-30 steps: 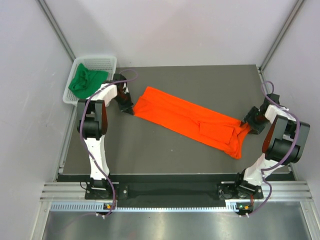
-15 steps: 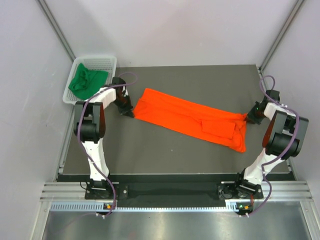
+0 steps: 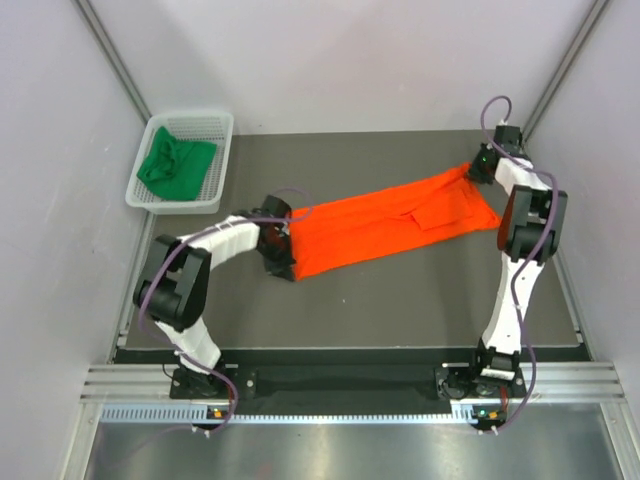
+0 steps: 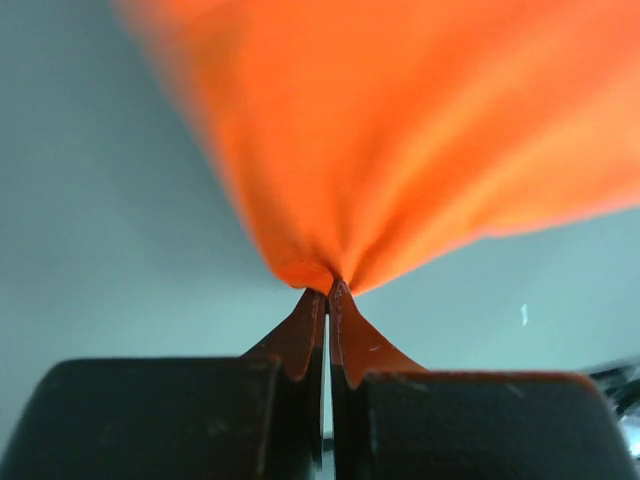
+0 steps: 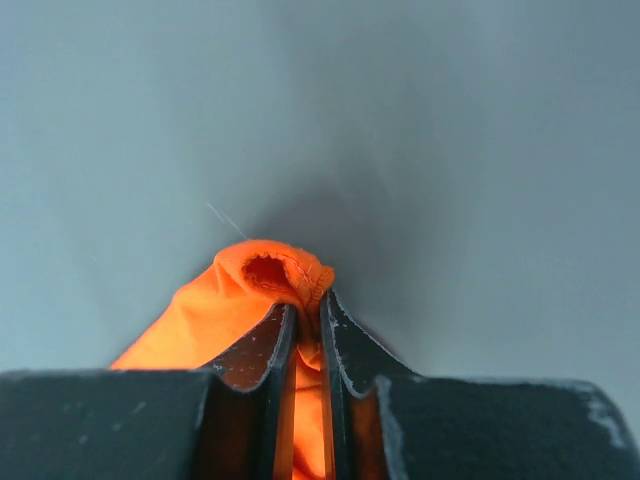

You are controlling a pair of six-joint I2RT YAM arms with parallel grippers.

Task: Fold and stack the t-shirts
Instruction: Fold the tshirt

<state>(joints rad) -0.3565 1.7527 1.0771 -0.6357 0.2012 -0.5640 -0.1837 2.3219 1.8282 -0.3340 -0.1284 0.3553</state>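
The orange t-shirt is stretched in a long band between both arms over the dark table. My left gripper is shut on its left end; in the left wrist view the orange t-shirt fans out from the pinched tips of that left gripper. My right gripper is shut on the right end at the back right; a hemmed bunch of the orange t-shirt sticks out between the tips of the right gripper. The green t-shirt lies crumpled in the basket.
A white mesh basket stands at the back left corner of the table. Grey walls close in the back and both sides. The right arm reaches far back along the table's right edge.
Both grippers have carried the orange t-shirt: the right end swung from the near right to the back right, the left end came forward. The right gripper closed on the cloth.
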